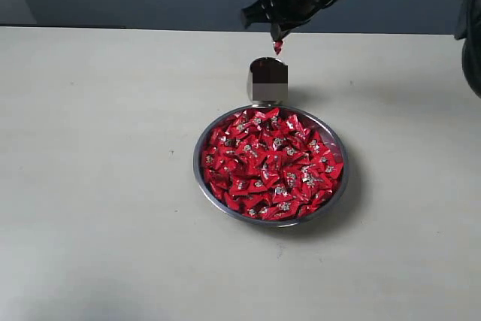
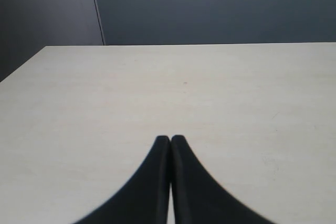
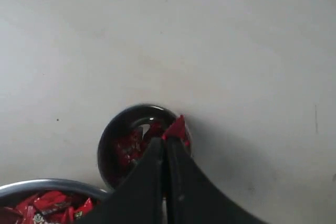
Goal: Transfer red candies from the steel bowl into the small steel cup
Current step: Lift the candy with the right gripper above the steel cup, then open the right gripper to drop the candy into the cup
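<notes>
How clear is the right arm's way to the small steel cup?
Likely clear, yes. The right end effector, shut on a red candy, hangs just above the open-topped small steel cup, with nothing between them.

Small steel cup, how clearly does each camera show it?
Exterior view: the small steel cup looks blocky and smeared, while the red candies in the steel bowl are crisp. Right wrist view: the cup is soft, its inside dark with red glints; the right gripper and its pinched red candy blur up close. Left wrist view: no cup in frame.
</notes>
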{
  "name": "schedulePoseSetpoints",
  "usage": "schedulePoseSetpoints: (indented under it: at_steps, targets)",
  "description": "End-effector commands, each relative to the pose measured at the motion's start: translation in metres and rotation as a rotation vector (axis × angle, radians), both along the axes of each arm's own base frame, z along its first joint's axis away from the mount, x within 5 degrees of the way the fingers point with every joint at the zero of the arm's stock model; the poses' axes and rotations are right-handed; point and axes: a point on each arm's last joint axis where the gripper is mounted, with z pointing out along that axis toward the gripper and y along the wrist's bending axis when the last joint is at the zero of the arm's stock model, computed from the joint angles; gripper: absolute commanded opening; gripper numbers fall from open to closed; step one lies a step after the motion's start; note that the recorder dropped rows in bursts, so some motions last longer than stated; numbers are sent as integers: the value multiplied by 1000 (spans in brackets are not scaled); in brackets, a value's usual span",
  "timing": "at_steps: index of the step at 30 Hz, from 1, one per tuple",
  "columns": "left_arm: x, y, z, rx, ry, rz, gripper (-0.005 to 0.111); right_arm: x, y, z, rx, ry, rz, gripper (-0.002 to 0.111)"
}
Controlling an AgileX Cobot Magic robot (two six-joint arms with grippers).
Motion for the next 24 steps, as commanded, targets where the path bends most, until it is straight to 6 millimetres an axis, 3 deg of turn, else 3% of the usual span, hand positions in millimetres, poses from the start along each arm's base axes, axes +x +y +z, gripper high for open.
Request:
schedulePoseSetpoints:
  at_steps: [1,7,17,24]
  targets:
    - [0,0,-1,-1,-3,1,0,2,3,-10,9,27,31,-1]
    - [0,0,-1,-1,-3,1,0,4,7,-21,22,30,40,-1]
    - [0,0,-1,-1,-3,1,0,4,7,-21,19,23,52,0]
    - [0,0,-1,-1,-3,1,0,4,7,-21,18,24,53,33]
